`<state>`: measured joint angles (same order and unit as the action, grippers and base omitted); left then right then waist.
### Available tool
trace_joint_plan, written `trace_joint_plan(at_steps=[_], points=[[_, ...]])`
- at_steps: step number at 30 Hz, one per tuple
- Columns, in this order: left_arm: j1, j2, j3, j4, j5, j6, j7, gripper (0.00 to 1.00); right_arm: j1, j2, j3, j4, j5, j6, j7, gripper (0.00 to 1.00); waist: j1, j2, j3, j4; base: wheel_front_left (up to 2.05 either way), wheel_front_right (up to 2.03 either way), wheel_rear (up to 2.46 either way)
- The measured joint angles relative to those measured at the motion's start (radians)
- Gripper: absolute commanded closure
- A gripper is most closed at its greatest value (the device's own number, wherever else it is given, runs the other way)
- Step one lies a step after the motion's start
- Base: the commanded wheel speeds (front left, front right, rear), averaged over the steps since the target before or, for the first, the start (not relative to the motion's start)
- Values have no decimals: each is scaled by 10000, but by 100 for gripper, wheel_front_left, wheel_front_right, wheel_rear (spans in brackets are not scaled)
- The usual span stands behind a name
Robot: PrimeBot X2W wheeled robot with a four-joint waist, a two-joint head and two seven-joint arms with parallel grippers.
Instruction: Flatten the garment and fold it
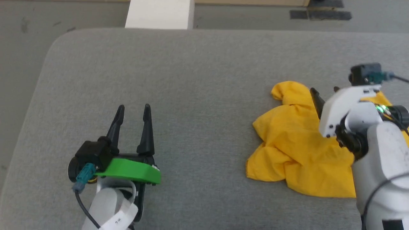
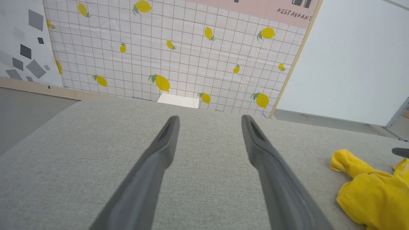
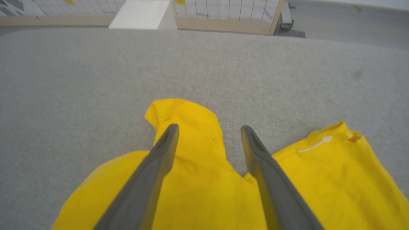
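Note:
The garment [image 1: 294,143] is a yellow shirt lying crumpled on the right of the grey table [image 1: 204,80]. It also shows at the right edge of the left wrist view [image 2: 374,195]. My right gripper [image 1: 324,89] hovers over its far part. In the right wrist view the right gripper [image 3: 209,126] stands open, its two fingers in the air above the garment [image 3: 198,143], pinching nothing. A white label shows at the neck hem [image 3: 316,144]. My left gripper [image 1: 134,107] is open over bare table at the lower left, well apart from the cloth, with nothing between its fingers [image 2: 210,118].
The table's rounded far-left corner [image 1: 64,38] drops to the floor. A white block [image 1: 159,14] stands just beyond the far edge. Black tape strips [image 1: 319,14] lie on the floor at the back right. A lemon-patterned wall [image 2: 179,51] rises behind.

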<state>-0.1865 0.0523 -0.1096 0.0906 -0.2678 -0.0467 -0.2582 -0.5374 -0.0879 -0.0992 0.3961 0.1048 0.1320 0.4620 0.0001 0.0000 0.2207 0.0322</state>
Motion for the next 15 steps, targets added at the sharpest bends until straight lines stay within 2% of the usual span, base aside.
trace_joint_plan(at_steps=[6, 9, 10, 11, 12, 15], points=[[-239, 0, -157, -132, -144, 142, 0, 0, -1371, -211, -552, 1459, -911, 4, 1937, 0, 1, 0, 747, 739, 0, 0, 0], [-244, 0, -151, -127, -155, 174, 0, 0, -1415, -278, -650, 1839, -1043, 2, 2487, 0, 1, 0, 948, 1025, 0, 0, 0], [-244, 0, -148, -121, -155, 199, 0, 0, -1427, -316, -623, 1910, -1016, -2, 2698, 48, 1, 0, 1016, 1141, 0, 0, 0], [-242, 0, -136, -111, -155, 207, 0, 0, -1451, -343, -625, 1896, -918, -2, 2801, 58, 1, 0, 1048, 1207, 0, 0, 0], [-232, 0, -100, -96, -155, 213, 0, 0, -1460, -399, -591, 1827, -792, -2, 2819, 100, 1, 0, 1074, 1275, 0, 0, 0], [-190, 2, 19, -46, -153, 219, 0, 0, -1298, -341, -330, 1498, -380, 0, 2397, 100, 1, 0, 1021, 1327, 0, 0, 0]])
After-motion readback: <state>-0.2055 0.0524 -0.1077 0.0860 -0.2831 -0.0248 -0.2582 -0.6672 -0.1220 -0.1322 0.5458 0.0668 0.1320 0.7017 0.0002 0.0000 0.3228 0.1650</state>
